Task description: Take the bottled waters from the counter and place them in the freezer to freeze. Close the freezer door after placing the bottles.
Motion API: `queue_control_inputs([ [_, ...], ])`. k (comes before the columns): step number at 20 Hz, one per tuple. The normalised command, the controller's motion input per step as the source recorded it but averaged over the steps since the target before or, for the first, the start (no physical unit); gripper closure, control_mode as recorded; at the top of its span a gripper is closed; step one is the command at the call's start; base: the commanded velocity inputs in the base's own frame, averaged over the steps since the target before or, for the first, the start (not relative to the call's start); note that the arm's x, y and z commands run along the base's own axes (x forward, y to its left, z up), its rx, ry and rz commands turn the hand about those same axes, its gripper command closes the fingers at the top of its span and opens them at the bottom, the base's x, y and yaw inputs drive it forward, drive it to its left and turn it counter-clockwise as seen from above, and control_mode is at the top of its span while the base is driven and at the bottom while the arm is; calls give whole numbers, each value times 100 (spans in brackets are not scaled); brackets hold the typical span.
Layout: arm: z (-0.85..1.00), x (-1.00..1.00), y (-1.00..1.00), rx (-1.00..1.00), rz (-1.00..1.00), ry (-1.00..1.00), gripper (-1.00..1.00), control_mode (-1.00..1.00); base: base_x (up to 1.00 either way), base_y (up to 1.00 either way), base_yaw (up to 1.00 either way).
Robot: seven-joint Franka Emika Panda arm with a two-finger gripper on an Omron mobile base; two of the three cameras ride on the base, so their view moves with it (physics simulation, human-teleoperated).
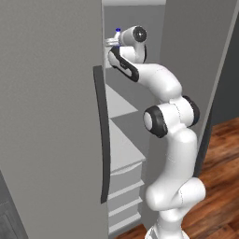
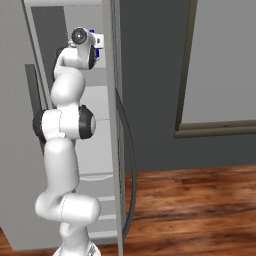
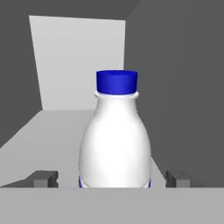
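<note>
Closest to my left base camera stands the shut fridge door [image 1: 51, 130], its dark bar handle [image 1: 103, 135] running down the edge. Past it my arm reaches high into the open freezer [image 1: 122, 105], and the hand sits at an upper shelf with a bit of blue cap [image 1: 118, 30] peeking beside it. Pale shelves and white drawers [image 1: 123, 196] lie below.

From the right base camera, the arm rises at the lower left and the open door's edge [image 2: 114, 125] cuts down the middle, close beside the elbow. The hand is up near the top of the compartment, with a small blue spot [image 2: 97, 50] next to it.

Through the hand camera, a white bottle [image 3: 115, 140] with a blue cap stands upright on the grey shelf [image 3: 39, 135], right between the two finger tips. The gripper [image 3: 109, 178] has its jaws spread wide, each tip standing clear of the bottle's sides, so I judge the bottle is released and resting on the shelf.

My worry is the retreat: if I pull back crooked, a finger could clip the bottle and tip it off the shelf. The elbow could also knock the open door on the way out.
</note>
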Motion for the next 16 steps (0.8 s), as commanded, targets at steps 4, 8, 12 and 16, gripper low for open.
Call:
queue_control_inputs([
  [4,12,-76,0,0,0,-4,-100,-100,0,0,0],
  [8,4,-99,6,0,0,-3,-100,-100,0,0,0],
  [12,0,-100,9,0,-4,-1,-100,-100,0,0,0],
  [16,0,-100,1,0,-8,6,-100,-100,0,0,0],
])
